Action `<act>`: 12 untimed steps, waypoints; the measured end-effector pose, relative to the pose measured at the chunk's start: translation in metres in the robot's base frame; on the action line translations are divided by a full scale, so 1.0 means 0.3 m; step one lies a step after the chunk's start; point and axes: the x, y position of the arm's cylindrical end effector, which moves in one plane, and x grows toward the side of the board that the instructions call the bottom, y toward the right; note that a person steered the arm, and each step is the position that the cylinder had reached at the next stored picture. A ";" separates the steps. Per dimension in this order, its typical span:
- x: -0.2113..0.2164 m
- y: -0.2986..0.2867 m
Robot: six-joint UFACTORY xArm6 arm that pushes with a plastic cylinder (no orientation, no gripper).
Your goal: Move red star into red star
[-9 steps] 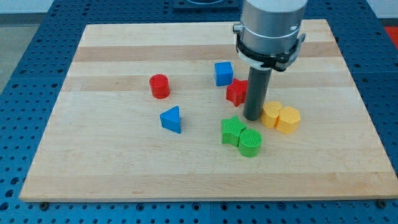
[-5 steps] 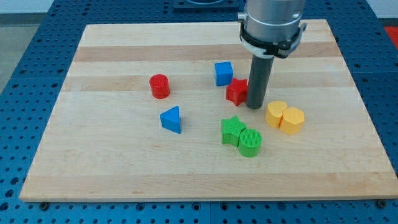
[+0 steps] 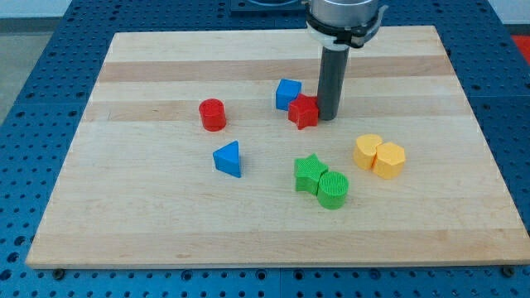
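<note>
The red star (image 3: 303, 111) lies near the middle of the wooden board (image 3: 166, 223), touching the blue cube (image 3: 287, 94) on its upper left. My tip (image 3: 327, 117) stands right against the red star's right side. A red cylinder (image 3: 212, 114) stands well to the view's left of the star.
A blue triangle (image 3: 228, 159) lies left of centre. A green star (image 3: 310, 174) and a green cylinder (image 3: 333, 189) sit together below the red star. Two yellow blocks (image 3: 378, 155) sit side by side at the right.
My tip has moved up and to the left, away from the yellow blocks. It has pushed the red star up and left against the blue cube, which shifted slightly too.
</note>
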 end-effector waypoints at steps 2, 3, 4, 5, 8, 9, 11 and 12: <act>0.000 -0.065; 0.000 -0.113; 0.000 -0.162; 0.000 -0.217; 0.000 -0.398; 0.000 -0.449; 0.000 -0.483; -0.039 -0.483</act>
